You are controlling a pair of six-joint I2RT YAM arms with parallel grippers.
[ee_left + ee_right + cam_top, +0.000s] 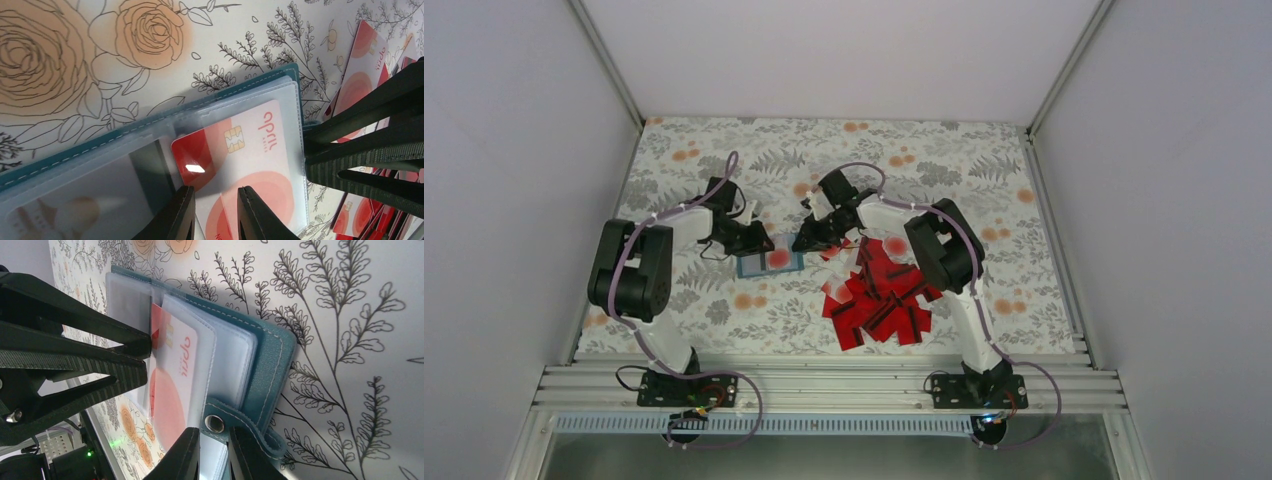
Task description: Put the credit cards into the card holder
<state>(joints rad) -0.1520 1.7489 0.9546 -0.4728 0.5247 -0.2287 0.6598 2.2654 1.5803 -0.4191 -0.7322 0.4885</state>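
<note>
The teal card holder (754, 268) lies open between my two grippers, its clear pockets (150, 165) facing up. A white credit card with a red spot and a chip (250, 150) sits partly inside one pocket, its red corner sticking out. My left gripper (215, 200) stands just over that card with a narrow gap between its jaws and nothing pinched. My right gripper (214, 440) is slightly open over the holder's edge at the snap tab (250, 427). The other credit cards, mostly red (879, 300), lie heaped to the right of the holder.
A flower-patterned cloth (984, 180) covers the table. A few white-faced cards (362, 55) lie just beyond the holder's right edge. Grey walls close in the table on three sides, and a metal rail (824, 385) runs along the near edge.
</note>
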